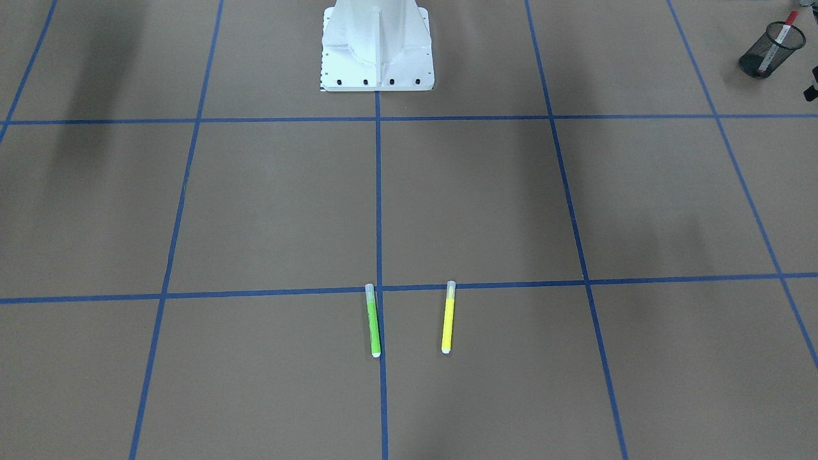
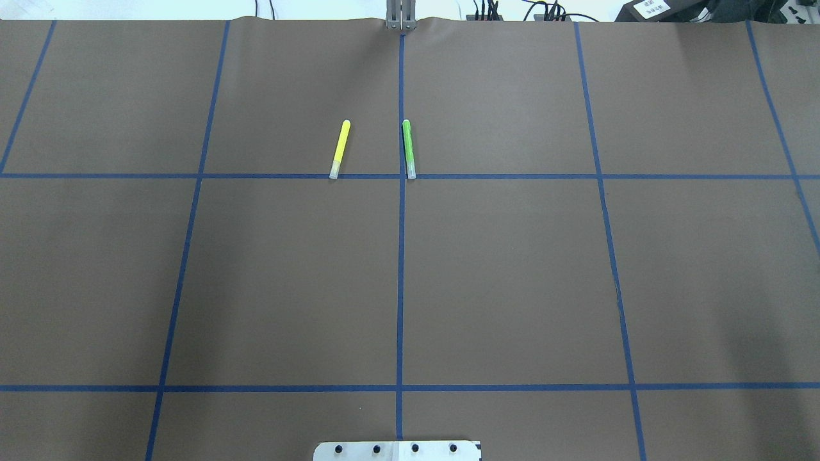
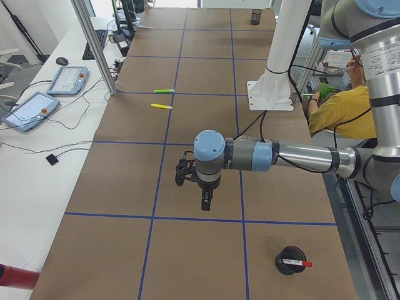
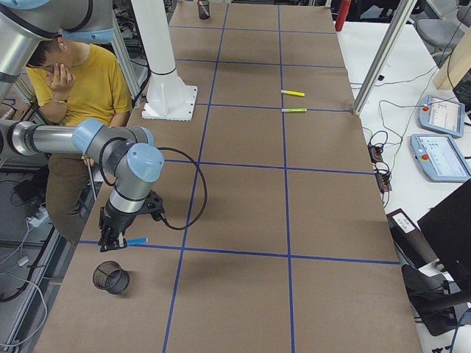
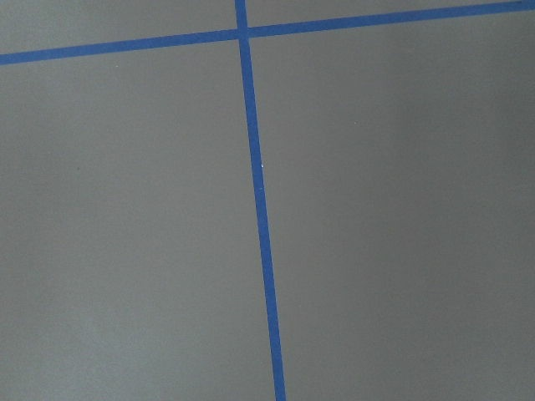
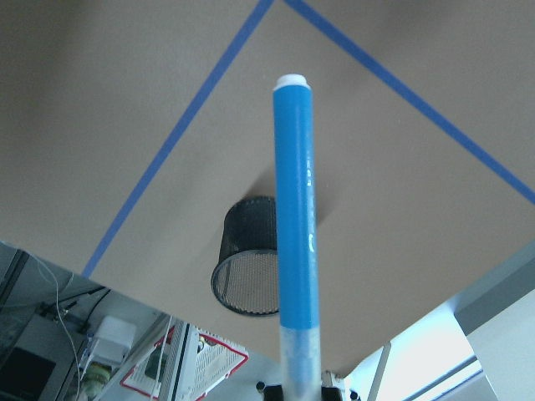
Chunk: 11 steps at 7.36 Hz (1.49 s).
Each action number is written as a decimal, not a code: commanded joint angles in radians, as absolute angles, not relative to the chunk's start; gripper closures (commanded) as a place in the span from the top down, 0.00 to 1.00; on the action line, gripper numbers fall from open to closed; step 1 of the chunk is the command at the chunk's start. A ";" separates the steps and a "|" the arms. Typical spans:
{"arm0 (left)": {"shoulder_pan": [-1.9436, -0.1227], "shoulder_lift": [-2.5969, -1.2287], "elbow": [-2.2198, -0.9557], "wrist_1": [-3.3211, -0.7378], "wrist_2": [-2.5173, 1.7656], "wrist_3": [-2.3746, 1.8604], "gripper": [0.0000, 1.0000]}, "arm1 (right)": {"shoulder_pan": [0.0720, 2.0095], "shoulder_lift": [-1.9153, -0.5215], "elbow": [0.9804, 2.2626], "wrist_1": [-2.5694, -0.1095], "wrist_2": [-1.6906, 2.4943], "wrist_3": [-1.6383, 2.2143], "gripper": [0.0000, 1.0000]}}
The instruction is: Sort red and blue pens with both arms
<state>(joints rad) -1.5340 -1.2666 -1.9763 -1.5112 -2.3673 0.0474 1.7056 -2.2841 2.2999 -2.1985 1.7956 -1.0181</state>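
Closest to the right wrist lens, a slim blue-barrelled plastic pen with a clear cap is being held at its cap end by the right gripper. The jaws are being pressed tight around it, and its white-tipped far end is being pointed out over the brown paper-covered worktop. A round black wire-mesh cup is standing on the paper near the pen.

The blue pen is being judged light, rigid and smooth-walled. Some slipping or swivelling is therefore being expected from a grasp so far from its middle, and a hold nearer mid-barrel would be steadier.

A white-barrelled pen with a red cap is being carried in a second black mesh cup at the worktop's opposite end, near the left arm. The left gripper is being hung above the paper, and whether it is parted or closed cannot be told.

A green marker and a yellow marker, both glossy cylinders, are lying roughly parallel and apart beside the blue tape lines.
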 commanded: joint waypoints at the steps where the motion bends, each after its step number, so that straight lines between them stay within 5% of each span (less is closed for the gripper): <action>1: -1.534 -1.261 -1.979 -1.522 -2.367 0.048 1.00 | 1.755 -2.360 2.295 -2.241 1.740 -1.046 0.00; 11: -1.536 -1.261 -1.985 -1.549 -2.367 0.046 1.00 | 1.770 -2.381 1.993 -1.987 1.832 -1.042 0.00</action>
<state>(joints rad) -1.5355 -1.2607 -1.9835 -1.5493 -2.3669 0.0460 1.7711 -2.3810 2.0094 -2.0042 1.8186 -1.0416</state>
